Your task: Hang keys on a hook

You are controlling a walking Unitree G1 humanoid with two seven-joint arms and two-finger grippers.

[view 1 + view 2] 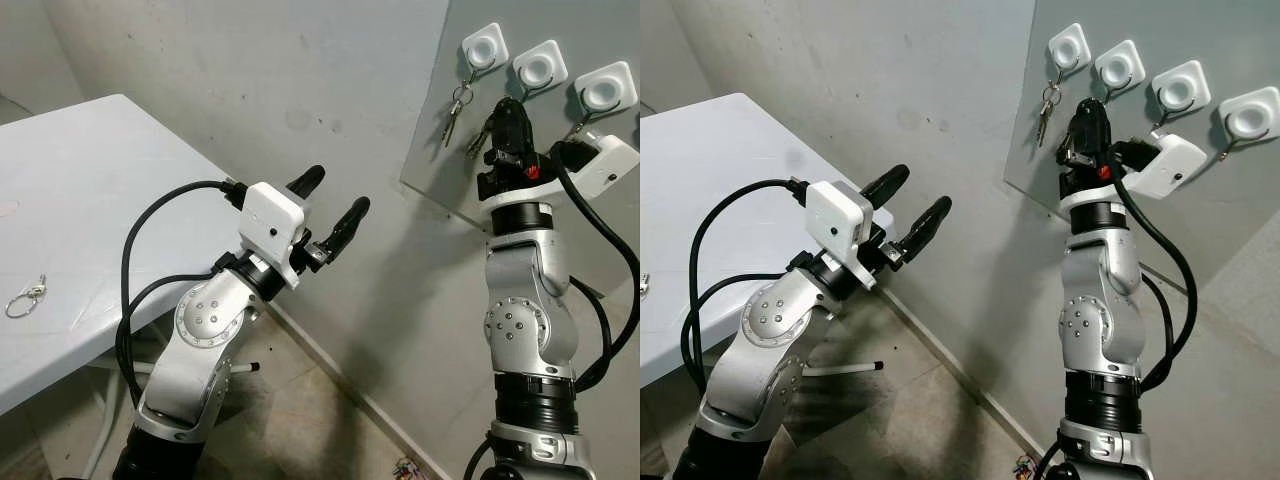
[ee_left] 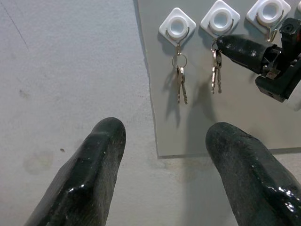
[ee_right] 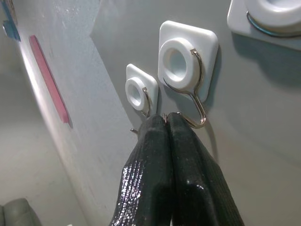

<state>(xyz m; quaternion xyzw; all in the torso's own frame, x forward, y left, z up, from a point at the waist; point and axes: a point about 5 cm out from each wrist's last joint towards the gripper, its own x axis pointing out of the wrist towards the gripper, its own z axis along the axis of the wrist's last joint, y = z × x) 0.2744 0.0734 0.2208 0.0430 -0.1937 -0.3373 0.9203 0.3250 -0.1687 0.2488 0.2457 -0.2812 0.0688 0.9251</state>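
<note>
The left gripper (image 1: 333,208) is raised in front of the bare grey wall, its two black fingers (image 2: 91,179) spread wide with nothing between them, pointing toward the grey board (image 2: 244,127) mounted on the wall. To its left and below lies the white table (image 1: 90,200), and on it, well apart from that gripper, a loose set of keys on a ring (image 1: 24,299). Farther off, the right gripper (image 3: 165,123) reaches up to the board, its fingertips pressed together right at the lower curl of the second hook (image 3: 188,75); a thin bit of metal shows at the tips, so it appears pinched on the ring of the second bunch of keys (image 2: 216,70), which hangs straight down just below those tips. Whether that ring already sits on the hook's wire cannot be told. Beside this, on the side toward the board's edge, the first hook (image 2: 177,27) carries another bunch of keys (image 2: 180,80) hanging free of the gripper. On the other side of the right gripper the third hook (image 1: 1181,86) and fourth hook (image 1: 1252,113) follow along the board.
</note>
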